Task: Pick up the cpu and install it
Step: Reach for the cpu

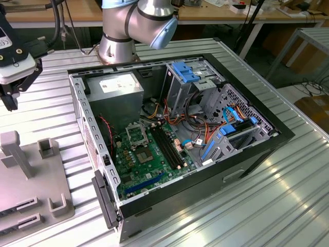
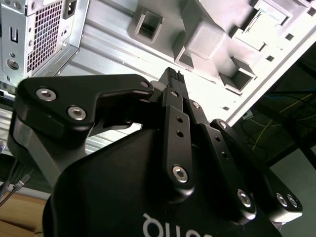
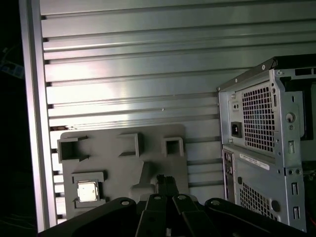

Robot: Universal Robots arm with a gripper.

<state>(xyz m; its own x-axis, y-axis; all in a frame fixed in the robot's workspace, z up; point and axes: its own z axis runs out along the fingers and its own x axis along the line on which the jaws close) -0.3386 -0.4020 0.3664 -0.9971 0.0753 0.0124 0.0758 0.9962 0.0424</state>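
Cpu (image 3: 87,191) in grey fixture (image 3: 148,148) pocket; tool (image 3: 167,179) nearby, tips together, empty.

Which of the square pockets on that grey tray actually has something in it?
The low-walled pocket holding the silver cpu; the three raised frames on the grey tray look empty.

Arm (image 1: 134,25): you are seeing its silver base and blue-capped joint standing at the upper middle of the exterior view.

Wrist housing (image 1: 13,56): white and black, it is hanging at the exterior view's upper left edge, with dark linkage pointing downward beneath it.

Gripper (image 2: 172,75): black, two-fingered. In both wrist views you are looking along its fingers (image 3: 163,186), which are pressing together at the tips, with nothing lying between them.
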